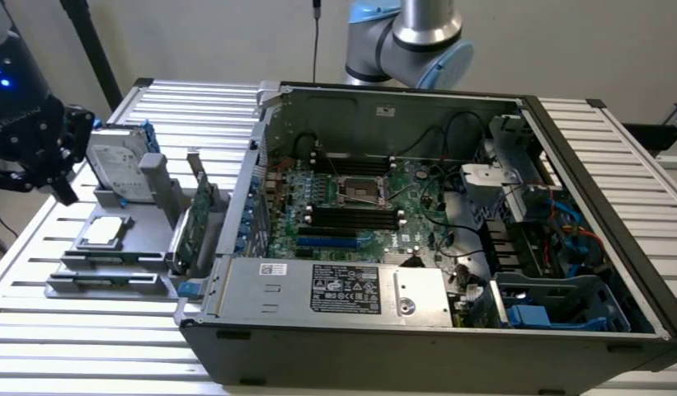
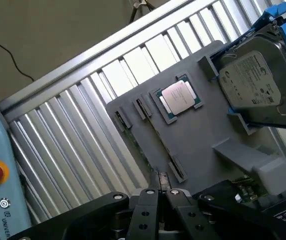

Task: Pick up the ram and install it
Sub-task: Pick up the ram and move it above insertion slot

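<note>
Shut on nothing, the hand (image 2: pixel 159 189) hangs near one end of the ram (image 2: pixel 144 146), whose length runs away from it.

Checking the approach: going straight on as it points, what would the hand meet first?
Probably the ram, standing on edge in the grey holder, near its end closest to the shut hand. Depth is unclear, so it might touch the holder itself first.
</note>
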Tool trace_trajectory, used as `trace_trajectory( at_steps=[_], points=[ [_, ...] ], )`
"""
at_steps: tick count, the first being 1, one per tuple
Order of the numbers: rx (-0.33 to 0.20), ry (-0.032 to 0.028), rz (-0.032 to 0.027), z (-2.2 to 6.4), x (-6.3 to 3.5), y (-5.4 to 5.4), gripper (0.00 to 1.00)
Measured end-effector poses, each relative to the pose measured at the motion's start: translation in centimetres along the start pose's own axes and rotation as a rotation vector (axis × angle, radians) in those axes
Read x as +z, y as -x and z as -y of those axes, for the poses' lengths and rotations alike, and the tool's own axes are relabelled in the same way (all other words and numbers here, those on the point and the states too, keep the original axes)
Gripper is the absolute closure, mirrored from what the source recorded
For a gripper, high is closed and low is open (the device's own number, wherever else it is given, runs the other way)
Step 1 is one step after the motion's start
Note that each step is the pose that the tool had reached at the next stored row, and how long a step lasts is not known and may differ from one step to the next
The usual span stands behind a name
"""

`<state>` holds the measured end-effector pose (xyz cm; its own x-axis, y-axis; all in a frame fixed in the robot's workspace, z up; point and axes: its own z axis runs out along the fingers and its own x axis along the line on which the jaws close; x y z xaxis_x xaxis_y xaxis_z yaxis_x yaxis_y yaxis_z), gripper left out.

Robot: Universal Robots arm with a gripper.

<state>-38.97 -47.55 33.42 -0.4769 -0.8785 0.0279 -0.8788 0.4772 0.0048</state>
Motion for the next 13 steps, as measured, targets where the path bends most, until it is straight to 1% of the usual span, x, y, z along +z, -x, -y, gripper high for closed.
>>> trace_trajectory(
  at_steps=[13],
  points=[
    [-0.236, -0.0065, -0.0012, 0.00, 0.30, 0.01, 0.89]
  ],
)
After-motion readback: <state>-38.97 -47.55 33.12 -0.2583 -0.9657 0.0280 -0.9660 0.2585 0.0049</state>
